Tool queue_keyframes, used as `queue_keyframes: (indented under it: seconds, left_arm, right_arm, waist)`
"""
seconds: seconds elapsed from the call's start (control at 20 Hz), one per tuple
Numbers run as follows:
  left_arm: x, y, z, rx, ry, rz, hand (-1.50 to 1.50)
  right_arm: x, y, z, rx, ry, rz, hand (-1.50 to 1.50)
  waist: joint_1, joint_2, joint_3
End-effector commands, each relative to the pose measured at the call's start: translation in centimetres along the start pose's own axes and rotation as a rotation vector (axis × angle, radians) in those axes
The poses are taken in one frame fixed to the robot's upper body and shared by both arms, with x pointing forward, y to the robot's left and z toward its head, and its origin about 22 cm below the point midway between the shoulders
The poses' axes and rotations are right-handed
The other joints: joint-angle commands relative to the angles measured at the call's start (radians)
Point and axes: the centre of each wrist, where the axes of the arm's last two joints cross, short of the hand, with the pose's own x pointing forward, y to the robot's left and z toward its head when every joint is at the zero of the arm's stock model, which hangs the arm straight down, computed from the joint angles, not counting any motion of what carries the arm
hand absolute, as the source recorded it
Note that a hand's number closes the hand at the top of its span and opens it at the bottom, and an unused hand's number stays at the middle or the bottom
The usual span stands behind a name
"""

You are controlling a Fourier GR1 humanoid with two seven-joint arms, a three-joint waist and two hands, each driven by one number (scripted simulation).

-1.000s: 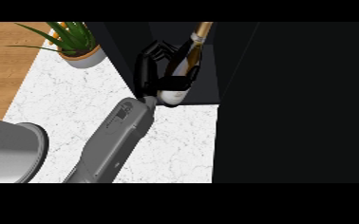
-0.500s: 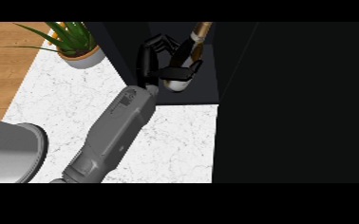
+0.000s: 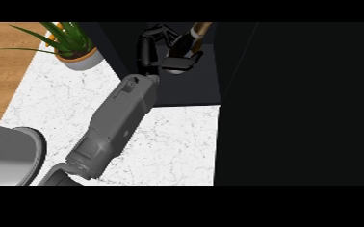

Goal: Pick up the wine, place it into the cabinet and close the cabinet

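Look at the wine bottle (image 3: 186, 48) near the top middle of the frame. It leans, with its gold neck pointing up and right and its pale bottom pointing down and left. It sits inside the dark cabinet (image 3: 185, 89), over the cabinet floor, so it looks like it is almost where it needs to go. You cannot tell if its bottom touches the floor yet.

Your left hand (image 3: 153, 45) is wrapped around the bottle, just left of it, with the fingers curled over its dark body. It holds on there so the bottle does not tip while it goes in. The grey forearm (image 3: 117, 122) stretches up from the lower left of the frame, across the white counter (image 3: 177, 144), because the cabinet is far back.

The big dark panel (image 3: 292, 106) fills the right side of the frame. It looks like the open cabinet door, which you need to shut last.

A green plant in a pot (image 3: 71, 48) sits at the upper left, well away from the bottle. Your right hand does not show
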Motion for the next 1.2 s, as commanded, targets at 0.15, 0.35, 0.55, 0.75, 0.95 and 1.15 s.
queue_keyframes:
  seconds: [0.15, 0.35, 0.55, 0.75, 0.95, 1.15]
  left_arm:
    - [0.1, -0.3, -1.1, 0.042, -0.015, -0.034, 1.5]
    - [-1.0, 0.6, -0.5, 0.088, 0.083, 0.055, 1.5]
    - [-1.4, 1.9, -1.1, 0.119, 0.1, 0.125, 1.5]
    - [-1.1, 0.9, -1.1, 0.101, 0.11, 0.146, 1.5]
    - [-1.4, 2.3, -1.6, 0.119, 0.099, 0.143, 1.5]
    - [-1.4, 2.3, -1.7, 0.122, 0.097, 0.115, 1.5]
  right_arm:
    - [1.7, -0.1, 1.5, 0.054, -0.041, -0.043, -1.5]
    - [2.0, 1.6, 1.8, 0.055, -0.053, -0.033, -1.5]
    - [1.2, 1.0, 1.6, 0.021, -0.035, -0.032, -1.5]
    - [0.6, 0.7, 0.8, 0.056, -0.055, -0.031, -1.5]
    - [0.9, 1.4, 0.4, 0.046, -0.046, -0.039, -1.5]
    - [0.6, 0.6, -0.3, 0.065, -0.069, -0.04, -1.5]
  waist:
    - [-0.013, 0.003, 0.0]
    - [-0.02, 0.003, -0.001]
    - [-0.011, 0.006, -0.001]
    - [-0.016, 0.009, 0.0]
    - [-0.015, 0.01, -0.001]
    - [-0.03, 0.019, -0.001]
